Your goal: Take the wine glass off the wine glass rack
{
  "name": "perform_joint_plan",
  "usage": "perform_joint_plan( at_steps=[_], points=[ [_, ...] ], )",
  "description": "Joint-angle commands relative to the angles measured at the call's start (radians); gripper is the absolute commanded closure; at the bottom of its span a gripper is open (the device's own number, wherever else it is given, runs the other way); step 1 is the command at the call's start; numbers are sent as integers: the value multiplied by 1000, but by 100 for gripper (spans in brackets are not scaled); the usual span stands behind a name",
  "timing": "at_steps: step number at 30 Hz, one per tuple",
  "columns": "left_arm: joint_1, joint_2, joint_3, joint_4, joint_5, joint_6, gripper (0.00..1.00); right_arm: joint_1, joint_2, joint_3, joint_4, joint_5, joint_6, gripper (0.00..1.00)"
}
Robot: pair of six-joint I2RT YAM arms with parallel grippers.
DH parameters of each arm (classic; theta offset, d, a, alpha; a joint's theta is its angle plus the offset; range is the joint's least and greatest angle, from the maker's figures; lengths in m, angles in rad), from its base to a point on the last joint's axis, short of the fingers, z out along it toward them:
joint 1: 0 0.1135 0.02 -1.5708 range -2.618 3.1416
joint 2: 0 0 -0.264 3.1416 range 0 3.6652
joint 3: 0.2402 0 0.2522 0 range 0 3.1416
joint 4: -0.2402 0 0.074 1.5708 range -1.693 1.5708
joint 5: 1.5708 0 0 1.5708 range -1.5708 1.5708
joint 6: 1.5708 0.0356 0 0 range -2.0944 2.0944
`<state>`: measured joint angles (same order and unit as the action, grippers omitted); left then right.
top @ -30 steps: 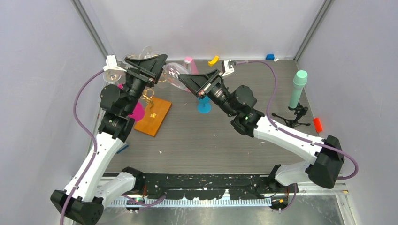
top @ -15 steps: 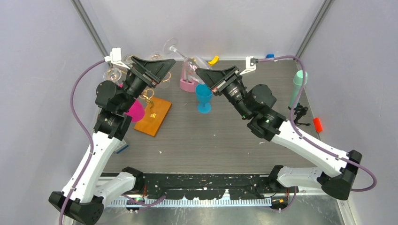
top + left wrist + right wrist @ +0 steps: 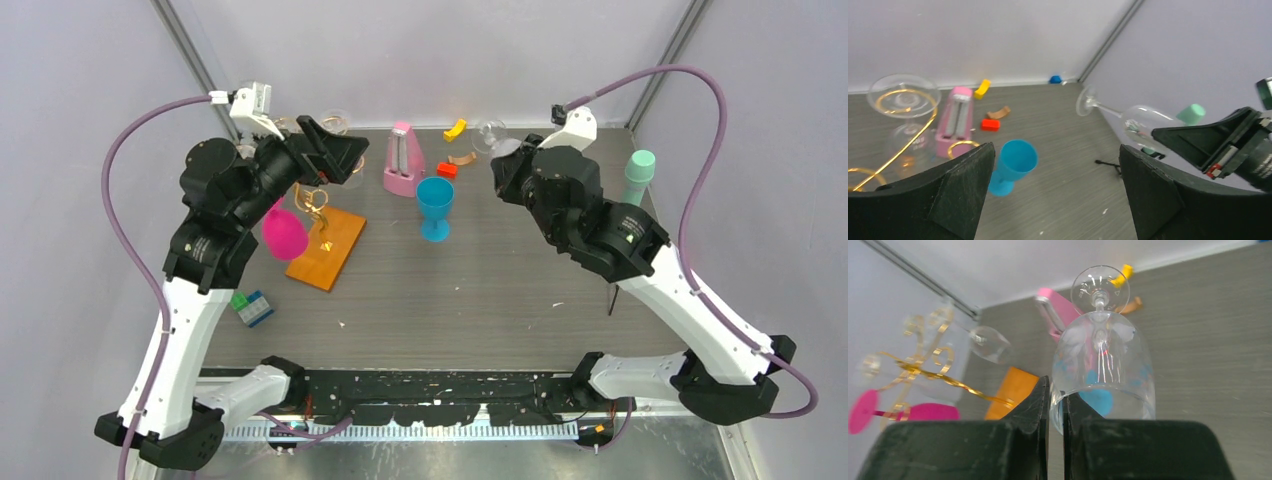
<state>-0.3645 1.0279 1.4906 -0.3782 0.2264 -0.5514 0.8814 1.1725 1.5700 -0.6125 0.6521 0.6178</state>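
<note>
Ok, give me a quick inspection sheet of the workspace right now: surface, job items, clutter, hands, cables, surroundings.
Surface: grey wood-grain table, a few small specks, no spill seen.
Job's things: wine glass rack upright at left rear, a pink glass and clear glasses hanging on it; one clear wine glass off the rack, held by the right hand.
Clutter: pink metronome, blue goblet, yellow piece, red block, mint cylinder, blue-green block.
Hands: left hand open and empty; right hand shut on the wine glass's rim.
Cables: a purple cable on each arm, looping in the air, no snag seen.
Surroundings: plain walls, metal corner posts; nothing else seen.
</note>
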Motion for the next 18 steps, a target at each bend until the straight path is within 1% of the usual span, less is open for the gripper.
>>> perform_joint_plan(
  at_steps=[1, 2, 3, 4, 6, 10, 14, 18],
  points=[
    [-1, -26, 38, -138, -111, 148, 2, -57, 57, 80, -289, -6, -40, 100],
    [-1, -33, 35, -142, -120, 156, 2, -96, 65, 79, -306, -32, -30, 100],
    [-1, -37, 32, -142, -130, 161, 2, -115, 82, 72, -326, -101, -28, 100],
    [-1, -40, 27, -137, -138, 160, 2, -147, 91, 66, -332, -133, -25, 100],
    [-1, -34, 23, -133, -140, 158, 2, -184, 119, 50, -338, -245, -32, 100],
    [-1, -7, 43, -174, -137, 164, 2, -221, 208, 52, -355, -382, -77, 100],
    [-1, -5, 34, -179, -137, 163, 2, -228, 319, 91, -393, -453, -132, 100],
    [-1, -6, 32, -181, -138, 165, 2, -229, 415, 133, -430, -478, -173, 100]
  ],
)
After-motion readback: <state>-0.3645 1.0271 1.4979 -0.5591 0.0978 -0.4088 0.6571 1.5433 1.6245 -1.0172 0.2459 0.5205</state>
